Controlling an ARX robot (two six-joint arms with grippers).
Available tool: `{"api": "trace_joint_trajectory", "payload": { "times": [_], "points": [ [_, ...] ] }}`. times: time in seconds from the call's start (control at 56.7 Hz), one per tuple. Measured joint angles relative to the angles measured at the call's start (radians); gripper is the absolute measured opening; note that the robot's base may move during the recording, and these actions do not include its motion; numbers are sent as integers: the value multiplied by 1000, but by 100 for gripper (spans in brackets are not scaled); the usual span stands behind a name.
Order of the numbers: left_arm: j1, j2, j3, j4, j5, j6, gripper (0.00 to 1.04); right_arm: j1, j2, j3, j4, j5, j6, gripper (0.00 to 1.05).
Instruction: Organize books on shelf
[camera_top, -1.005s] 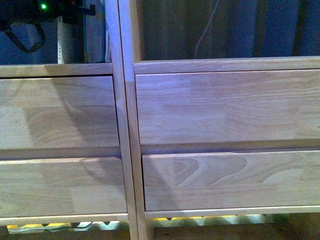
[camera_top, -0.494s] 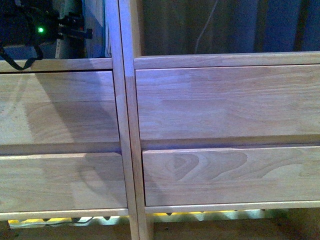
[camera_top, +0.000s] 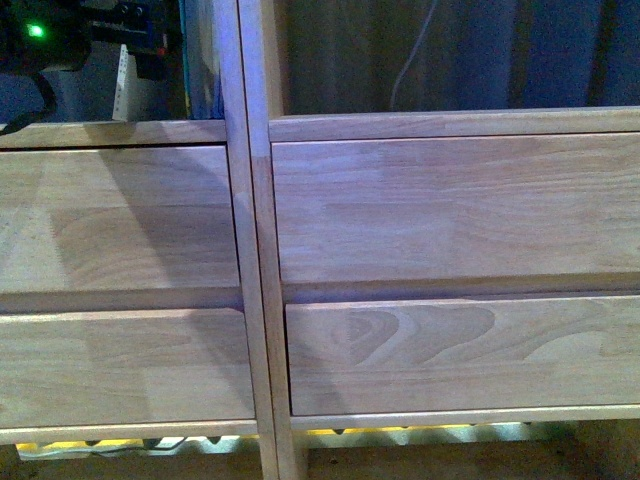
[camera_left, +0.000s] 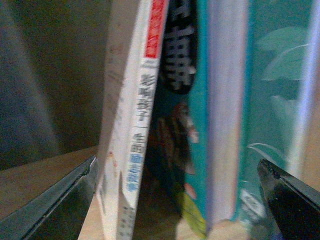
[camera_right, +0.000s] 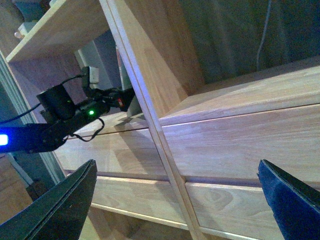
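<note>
In the left wrist view two books stand upright on the shelf board. One is a thin pale paperback with a red-and-white spine, leaning a little. The other is a thicker teal book with cream pages. My left gripper is open, with one finger outside the paperback and the other beside the teal cover. The front view shows the left arm in the upper left compartment of the shelf, next to a teal book. My right gripper hangs open and empty before the drawer fronts.
Four plain wooden drawer fronts fill the front view, split by a vertical post. A white cable hangs behind the right compartment. From the right wrist view the left arm shows reaching into the left compartment.
In the front view the left arm's green light has moved left and up since half a second ago. The shelf has shifted slightly down in the picture.
</note>
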Motion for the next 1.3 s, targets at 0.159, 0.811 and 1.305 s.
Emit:
{"api": "trace_joint_trajectory", "payload": {
  "times": [0.159,0.811,1.305],
  "points": [
    [-3,-158,-176,1,-42,-38,98,28,-28,19,-24,4,0,98],
    [79,-1297,-995,-518,-370,-101,43,69,-72,14,-443,532,-480,54],
    [93,-1450,-1198,-471,-363,-97,3,72,-248,-180,-442,536,-520,3]
  ]
}}
